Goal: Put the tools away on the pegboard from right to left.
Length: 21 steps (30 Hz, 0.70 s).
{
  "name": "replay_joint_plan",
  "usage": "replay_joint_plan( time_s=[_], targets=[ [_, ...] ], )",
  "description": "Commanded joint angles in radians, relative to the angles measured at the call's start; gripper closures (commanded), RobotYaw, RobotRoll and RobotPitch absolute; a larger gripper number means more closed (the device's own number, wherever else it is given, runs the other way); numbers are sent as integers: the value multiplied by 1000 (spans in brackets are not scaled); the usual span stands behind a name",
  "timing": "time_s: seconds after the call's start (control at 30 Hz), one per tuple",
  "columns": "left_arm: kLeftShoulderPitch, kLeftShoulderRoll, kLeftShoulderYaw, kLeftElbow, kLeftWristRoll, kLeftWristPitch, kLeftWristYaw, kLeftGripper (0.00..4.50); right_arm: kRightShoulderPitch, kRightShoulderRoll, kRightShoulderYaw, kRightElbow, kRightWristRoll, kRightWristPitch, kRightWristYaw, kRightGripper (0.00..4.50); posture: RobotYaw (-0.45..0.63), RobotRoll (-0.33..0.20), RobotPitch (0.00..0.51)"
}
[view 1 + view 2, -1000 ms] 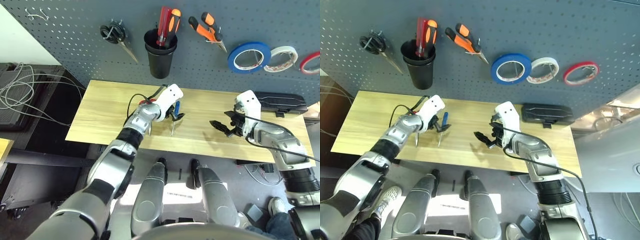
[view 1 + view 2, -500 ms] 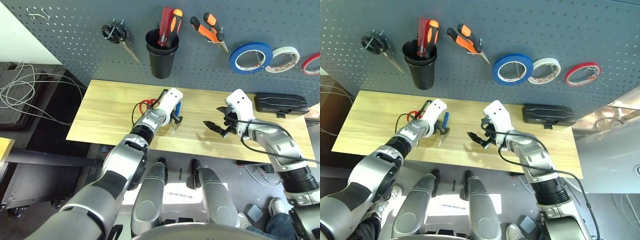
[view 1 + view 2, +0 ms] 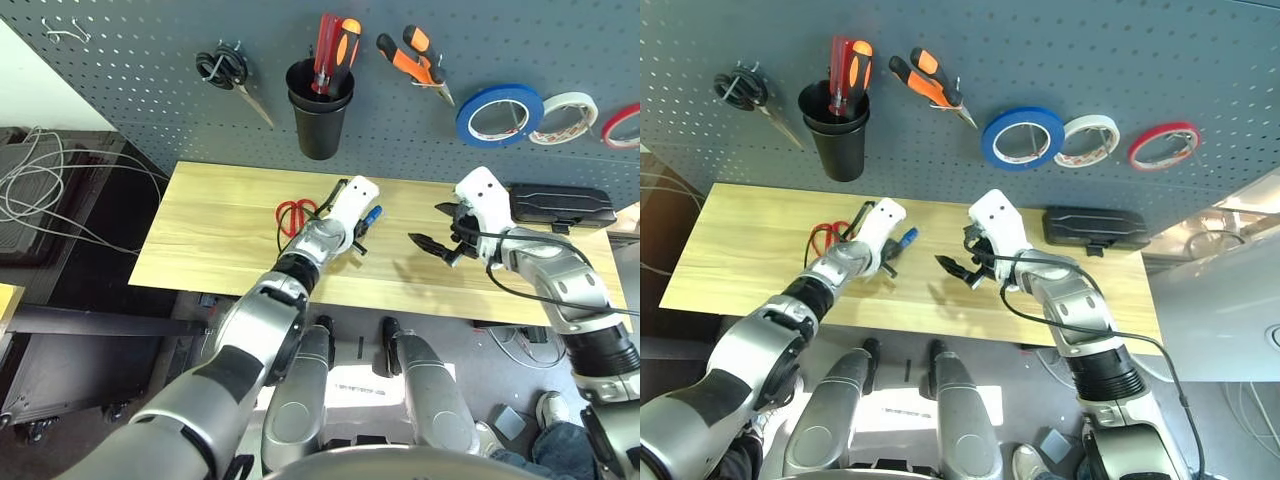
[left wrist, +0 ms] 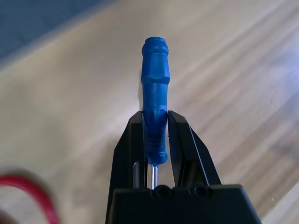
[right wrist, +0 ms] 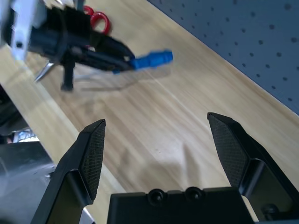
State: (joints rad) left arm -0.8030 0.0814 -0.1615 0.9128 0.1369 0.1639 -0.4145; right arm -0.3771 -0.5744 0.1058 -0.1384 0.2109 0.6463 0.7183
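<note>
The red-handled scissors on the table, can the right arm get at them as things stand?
Probably not easily: the left gripper, shut on the blue-handled screwdriver, sits between the open right gripper and the red-handled scissors.

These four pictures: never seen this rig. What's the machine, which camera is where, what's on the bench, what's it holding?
It is a humanoid robot with two arms at a wooden table. Two pictures come from its head, looking down over its forearms. The other two come from cameras on its wrists, looking along the fingers. The left gripper is shut on the blue-handled screwdriver. The right gripper is open and holds nothing. The red-handled scissors lie on the table, and a black case sits at its right end. The pegboard behind already carries the blue tape roll and the pliers.
</note>
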Motion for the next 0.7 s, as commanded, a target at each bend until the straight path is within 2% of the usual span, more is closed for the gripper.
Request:
replay_joint_plan(
  time_s=[0.03, 0.2, 0.3, 0.37, 0.47, 0.57, 0.7],
  targets=[
    [110, 36, 0, -204, -18, 57, -36, 3962, 1, -29, -36, 3, 23, 17, 19, 0, 50, 0, 320],
    [245, 101, 19, -556, -78, 82, -92, 3962, -6, -78, -39, 5, 45, 35, 75, 0, 64, 0, 317],
    [329, 161, 15, -761, -130, -15, -184, 3962, -23, -90, -24, 15, 51, 33, 112, 0, 82, 0, 315],
    [359, 183, 14, -829, -158, -45, -218, 3962, -31, -89, -18, 21, 49, 29, 126, 0, 86, 0, 315],
    [385, 185, 55, -947, -282, -60, -281, 3962, -41, -89, -9, 27, 52, 24, 156, 0, 98, 0, 313],
    [393, 205, 60, -1015, -328, -62, -316, 3962, -44, -93, -6, 32, 49, 12, 176, 0, 99, 0, 313],
    [389, 205, 72, -1134, -440, 40, -324, 3962, -55, -96, -4, 42, 46, -8, 193, 0, 104, 0, 311]
  ],
)
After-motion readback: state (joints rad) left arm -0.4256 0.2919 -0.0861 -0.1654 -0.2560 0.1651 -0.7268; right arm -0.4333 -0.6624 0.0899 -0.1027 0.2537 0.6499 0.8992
